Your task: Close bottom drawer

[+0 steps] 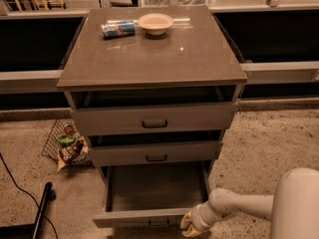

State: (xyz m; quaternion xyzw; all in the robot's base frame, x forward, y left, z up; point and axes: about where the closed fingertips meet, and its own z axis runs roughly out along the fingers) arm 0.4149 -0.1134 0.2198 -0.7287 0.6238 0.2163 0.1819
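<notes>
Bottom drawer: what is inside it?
The bottom drawer shows only bare grey floor; the strip just behind its front panel is hidden. The tool sits at the front's right end.

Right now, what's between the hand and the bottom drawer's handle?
Only bare grey drawer front. The camera view shows the hand at the right end of the open bottom drawer, and the handle at the front's middle.

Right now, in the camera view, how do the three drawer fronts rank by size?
1. top drawer, widest and tallest front.
2. middle drawer.
3. bottom drawer, narrowest and shortest front, pulled out. The gripper sits at its front right corner.
</notes>
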